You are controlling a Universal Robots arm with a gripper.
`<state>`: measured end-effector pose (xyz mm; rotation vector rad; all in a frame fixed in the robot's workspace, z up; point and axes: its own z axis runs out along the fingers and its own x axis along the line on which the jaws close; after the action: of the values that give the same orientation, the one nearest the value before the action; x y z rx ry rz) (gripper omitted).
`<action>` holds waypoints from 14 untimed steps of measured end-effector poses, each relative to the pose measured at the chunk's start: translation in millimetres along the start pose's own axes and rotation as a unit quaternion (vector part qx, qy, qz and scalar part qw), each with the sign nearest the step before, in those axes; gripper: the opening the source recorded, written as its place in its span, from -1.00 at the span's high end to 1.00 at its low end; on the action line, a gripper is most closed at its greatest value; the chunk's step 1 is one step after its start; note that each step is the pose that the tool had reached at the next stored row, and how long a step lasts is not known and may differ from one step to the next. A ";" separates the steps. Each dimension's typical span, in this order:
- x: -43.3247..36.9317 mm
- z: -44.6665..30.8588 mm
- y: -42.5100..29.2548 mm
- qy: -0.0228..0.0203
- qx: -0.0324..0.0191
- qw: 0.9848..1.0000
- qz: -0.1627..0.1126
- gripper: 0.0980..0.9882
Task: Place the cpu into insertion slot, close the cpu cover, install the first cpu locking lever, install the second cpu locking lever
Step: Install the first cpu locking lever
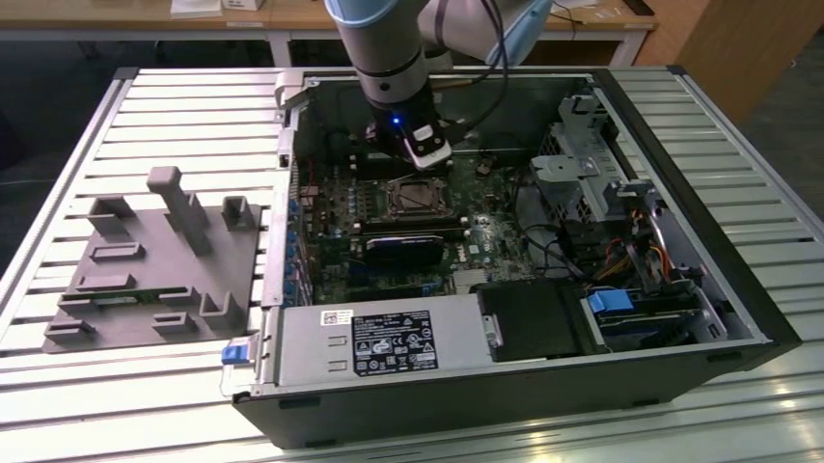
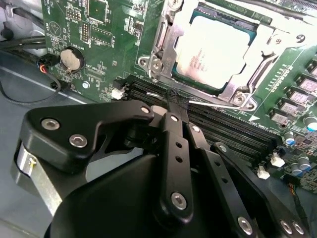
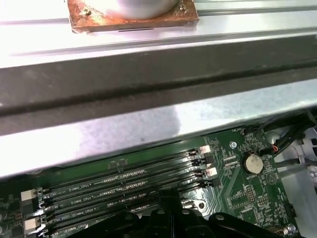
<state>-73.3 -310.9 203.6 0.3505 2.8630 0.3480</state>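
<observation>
Inside open PC case (image 1: 696, 241) on slatted table (image 1: 193, 116): arm reaches down w/ hand (image 1: 423, 154) just beside insertion slot (image 1: 415, 196).

Second wrist view: cpu (image 2: 215, 49) lies flat in the slot, dull grey metal top showing through the cut-out of cpu cover (image 2: 164, 39). The cover is a thin bright stamped-steel frame and looks to be down over the chip edges.

Hand (image 2: 173, 106): black matte linkage w/ silver screw heads. Fingers are drawn together, tips at one end of a thin silver locking lever (image 2: 213, 103) that runs along the socket side above the black memory slots (image 2: 223, 129). Cannot tell if the wire is pinched, or if it is latched.

Handling (judgement):
- cpu: light, rigid, slick-topped, fragile underneath. Best held by its edges only.
- Cover: stiff sheet metal, hinged.
- Lever: springy steel wire, narrow, apt to slip. Best hold is at its free bent end.

Surroundings: green motherboard (image 2: 109, 29), glossy and densely populated, w/ round coin cell (image 2: 72, 58). Grey moulded fixture (image 1: 154, 260) sits on the table, right beside the case.
</observation>
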 end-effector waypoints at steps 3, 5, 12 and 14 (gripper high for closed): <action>1.0 0.0 0.1 0.000 -0.002 1.000 0.001 0.98; 1.4 0.1 0.1 0.001 -0.003 1.000 0.001 0.98; 2.0 2.8 -0.6 0.001 -0.003 1.000 0.001 0.98; 2.3 4.3 -1.0 0.001 -0.003 1.000 0.001 0.98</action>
<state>-74.5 -310.4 198.7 0.3516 2.8623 0.3571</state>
